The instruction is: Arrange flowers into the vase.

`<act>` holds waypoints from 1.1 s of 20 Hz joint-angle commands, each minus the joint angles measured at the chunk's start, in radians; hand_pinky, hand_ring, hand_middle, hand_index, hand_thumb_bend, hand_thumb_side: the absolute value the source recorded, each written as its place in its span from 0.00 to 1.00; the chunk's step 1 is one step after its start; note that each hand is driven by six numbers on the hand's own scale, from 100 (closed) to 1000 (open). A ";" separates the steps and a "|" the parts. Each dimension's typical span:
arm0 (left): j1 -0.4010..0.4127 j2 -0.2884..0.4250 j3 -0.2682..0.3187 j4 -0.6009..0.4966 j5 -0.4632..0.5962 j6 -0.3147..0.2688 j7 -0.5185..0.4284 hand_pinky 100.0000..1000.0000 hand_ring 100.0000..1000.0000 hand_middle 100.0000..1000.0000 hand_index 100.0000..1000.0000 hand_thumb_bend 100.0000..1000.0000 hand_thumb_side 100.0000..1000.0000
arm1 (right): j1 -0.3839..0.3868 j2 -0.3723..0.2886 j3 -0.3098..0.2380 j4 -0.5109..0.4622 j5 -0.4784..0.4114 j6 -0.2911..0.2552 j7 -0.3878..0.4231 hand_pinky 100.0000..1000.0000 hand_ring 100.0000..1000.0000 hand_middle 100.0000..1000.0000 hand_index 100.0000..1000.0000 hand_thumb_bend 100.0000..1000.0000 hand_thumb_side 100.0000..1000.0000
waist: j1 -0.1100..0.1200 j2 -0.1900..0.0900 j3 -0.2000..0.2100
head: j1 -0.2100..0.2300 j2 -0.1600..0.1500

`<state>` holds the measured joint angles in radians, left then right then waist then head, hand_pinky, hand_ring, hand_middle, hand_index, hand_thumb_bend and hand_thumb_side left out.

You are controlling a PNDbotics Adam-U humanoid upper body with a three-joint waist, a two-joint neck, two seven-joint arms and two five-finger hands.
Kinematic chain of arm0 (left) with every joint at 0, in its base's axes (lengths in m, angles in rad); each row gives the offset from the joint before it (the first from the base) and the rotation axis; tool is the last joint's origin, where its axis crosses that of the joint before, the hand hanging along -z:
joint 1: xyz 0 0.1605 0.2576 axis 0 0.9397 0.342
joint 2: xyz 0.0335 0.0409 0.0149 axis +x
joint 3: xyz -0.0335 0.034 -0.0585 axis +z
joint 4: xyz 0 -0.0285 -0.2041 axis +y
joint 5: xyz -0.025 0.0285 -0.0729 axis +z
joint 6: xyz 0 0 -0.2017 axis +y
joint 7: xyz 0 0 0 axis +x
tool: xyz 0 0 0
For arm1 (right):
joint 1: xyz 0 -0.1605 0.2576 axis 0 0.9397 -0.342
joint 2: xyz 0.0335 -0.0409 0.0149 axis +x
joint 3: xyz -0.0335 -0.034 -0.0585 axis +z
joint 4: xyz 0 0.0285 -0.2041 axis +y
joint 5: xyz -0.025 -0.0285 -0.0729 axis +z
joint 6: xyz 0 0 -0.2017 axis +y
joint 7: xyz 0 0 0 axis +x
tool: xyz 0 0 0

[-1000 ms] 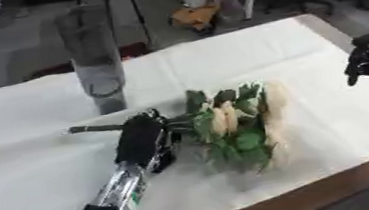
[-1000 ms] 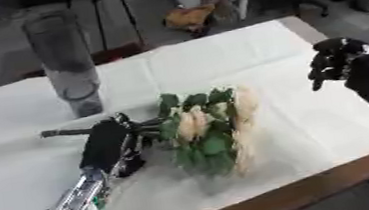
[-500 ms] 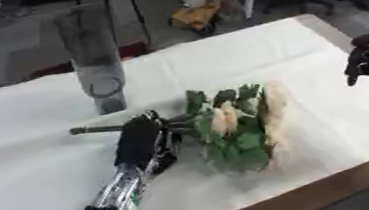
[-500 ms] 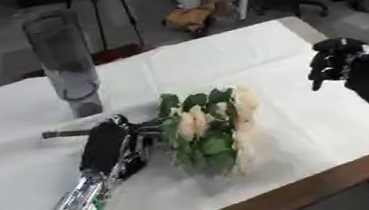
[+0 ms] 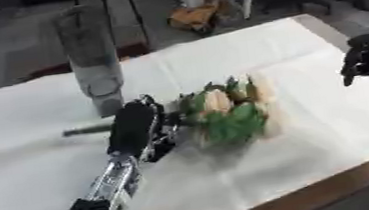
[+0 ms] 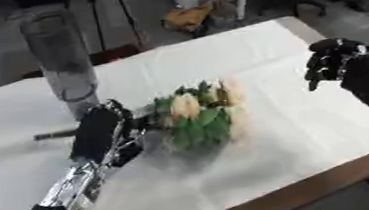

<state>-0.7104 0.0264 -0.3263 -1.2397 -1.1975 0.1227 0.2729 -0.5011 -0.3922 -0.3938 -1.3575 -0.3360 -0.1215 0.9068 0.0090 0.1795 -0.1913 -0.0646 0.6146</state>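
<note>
Here, left robot hand [image 5: 136, 129] curled around the bouquet [image 5: 228, 117] stems; right robot hand [image 6: 336, 60] raised, fingers curled, empty.

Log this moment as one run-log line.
left hand: shut on bouquet stems, above table | right hand: idle, curled, raised at right | vase: upright, no flowers inside

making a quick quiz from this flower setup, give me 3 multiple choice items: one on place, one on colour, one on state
1. Where is the vase?
A. behind the left hand
B. beside the right hand
C. at the table's near edge

2. What colour are the bouquet's blooms?
A. red
B. cream
C. blue

3. How is the bouquet?
A. upright in the vase
B. held above the white cloth
C. hanging off the table

Answers:
1 A, it stands just past the left hand.
2 B, pale blooms among green leaves.
3 B, it is held sideways, stems in the left hand; the right hand hovers apart.
</note>
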 commanded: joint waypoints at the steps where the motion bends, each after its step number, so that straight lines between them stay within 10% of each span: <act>1: -0.010 0.017 0.016 -0.071 0.036 0.017 -0.003 0.00 0.00 0.00 0.00 0.00 0.15 | -0.011 -0.023 -0.007 -0.019 0.005 -0.003 0.000 0.45 0.56 0.56 0.78 0.81 0.66 | -0.015 -0.006 -0.001 | -0.005 -0.005; 8: -0.003 0.031 0.018 -0.109 0.052 0.051 -0.041 0.00 0.00 0.00 0.00 0.00 0.31 | -0.011 -0.023 -0.008 -0.018 0.006 -0.004 0.000 0.45 0.56 0.56 0.78 0.81 0.66 | -0.016 -0.006 0.000 | -0.009 -0.005; 9: -0.002 0.032 0.018 -0.112 0.046 0.055 -0.053 0.23 0.19 0.07 0.30 0.00 0.10 | -0.011 -0.023 -0.008 -0.018 0.006 -0.004 0.000 0.45 0.56 0.55 0.78 0.81 0.66 | -0.016 -0.006 0.000 | -0.009 -0.006; 10: 0.008 0.043 0.007 -0.104 0.038 0.051 -0.066 0.23 0.19 0.07 0.30 0.00 0.10 | -0.011 -0.024 -0.008 -0.017 0.007 -0.004 0.000 0.45 0.56 0.55 0.78 0.81 0.66 | -0.014 -0.006 -0.002 | -0.008 -0.007; 11: 0.014 0.058 -0.009 -0.091 0.028 0.043 -0.079 0.51 0.43 0.39 0.56 0.00 0.01 | -0.010 -0.024 -0.008 -0.017 0.007 -0.004 0.000 0.45 0.56 0.56 0.78 0.81 0.66 | -0.013 -0.007 -0.003 | -0.010 -0.006; 22: 0.034 0.155 -0.044 -0.173 -0.009 -0.018 -0.256 0.70 0.64 0.58 0.74 0.00 0.00 | -0.001 -0.024 -0.011 -0.023 0.009 0.004 0.000 0.45 0.56 0.55 0.78 0.81 0.66 | -0.007 -0.017 0.013 | -0.028 -0.010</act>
<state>-0.6650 0.1600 -0.3730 -1.3843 -1.2041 0.1054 0.0374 -0.4911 -0.3922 -0.3961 -1.3575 -0.3359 -0.1200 0.9075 0.0090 0.1785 -0.1770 -0.0866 0.6145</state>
